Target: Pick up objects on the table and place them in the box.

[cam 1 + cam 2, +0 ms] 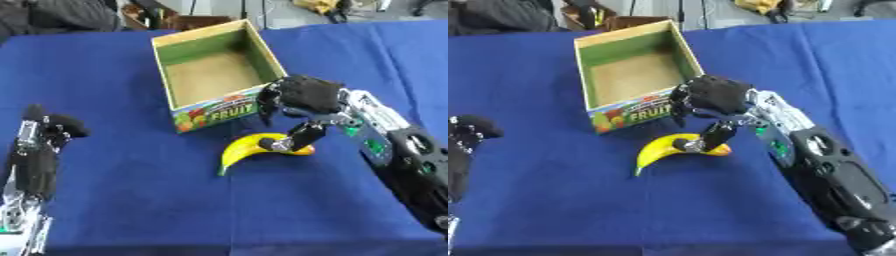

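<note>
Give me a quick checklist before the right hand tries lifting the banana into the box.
1. Right hand over banana: ok, its thumb touches the banana's right end.
2. Fingers curled round the banana: not ok, they hang above it, not closed on it.
3. Box open and empty: ok, bare floor shows.
4. Box near banana: ok, it stands just behind it.
5. Left hand out of the way: ok, it rests at the left edge.
6. Banana lies flat on the cloth: ok.
</note>
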